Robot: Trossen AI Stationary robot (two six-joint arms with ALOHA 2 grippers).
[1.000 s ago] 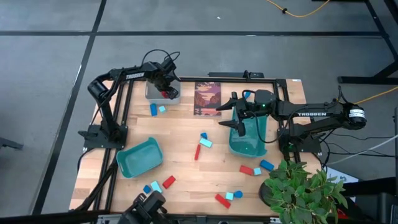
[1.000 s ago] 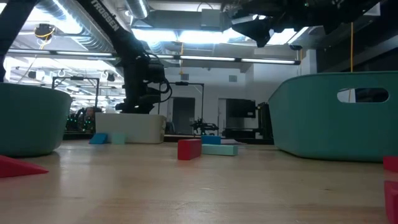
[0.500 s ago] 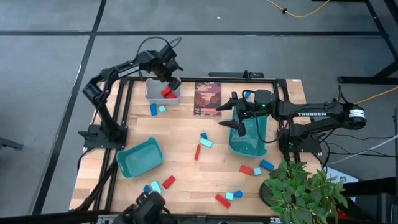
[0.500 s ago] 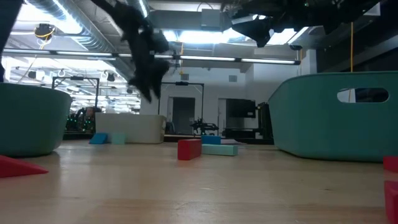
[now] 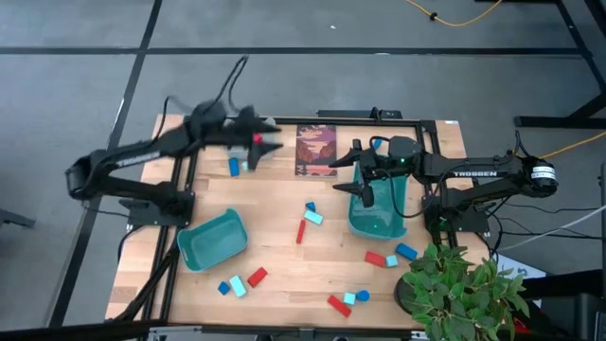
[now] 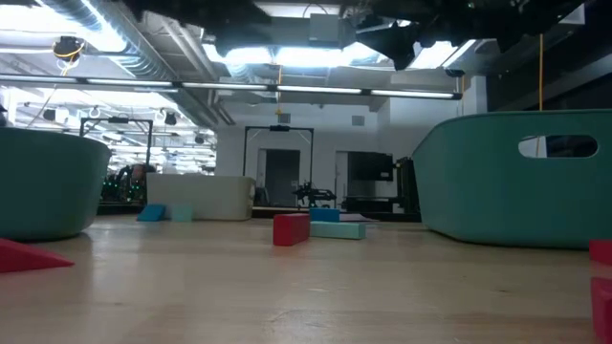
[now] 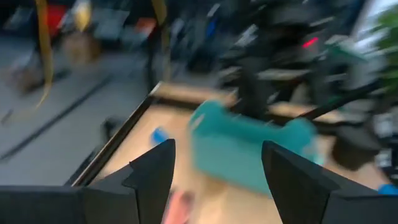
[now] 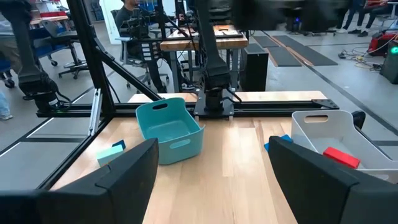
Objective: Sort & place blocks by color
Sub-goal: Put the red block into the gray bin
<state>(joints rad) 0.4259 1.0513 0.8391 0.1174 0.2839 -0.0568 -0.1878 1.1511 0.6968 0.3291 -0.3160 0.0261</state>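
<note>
A: The blocks [image 5: 306, 227] — how do they look, going from the left side of the desk [image 5: 275, 194]?

B: Small bars and cubes in red, dark blue and light cyan. At the near left corner lie a dark blue, a cyan and a red one [image 5: 257, 277], just in front of the left teal bin [image 5: 212, 239]. Farther back on the left, a dark blue bar [image 5: 233, 167] and a cyan cube lie beside the grey bin [image 8: 336, 135], and the right wrist view shows 1 red block [image 8: 341, 157] inside that bin.

A: And the middle?

B: A red bar with a cyan and a blue piece just beside it lies between the 2 teal bins; the low view shows that group [image 6: 292, 229] lying flat on the wood. A dark picture card [image 5: 315, 150] lies at the back edge.

A: The right side?

B: Red, cyan and blue pieces [image 5: 386, 257] lie in front of the right teal bin [image 5: 379, 220], and another red and cyan cluster [image 5: 345, 301] sits near the front edge.

A: Where are the grippers?

B: The left gripper [image 5: 263, 140] is blurred over the grey bin at the back left; its wrist view shows its fingers [image 7: 152, 171] spread wide, with nothing between them. The right gripper [image 5: 352, 172] hangs over the right teal bin's rim, fingers [image 8: 127, 174] spread apart and empty, well apart from the blocks on the desk.
</note>
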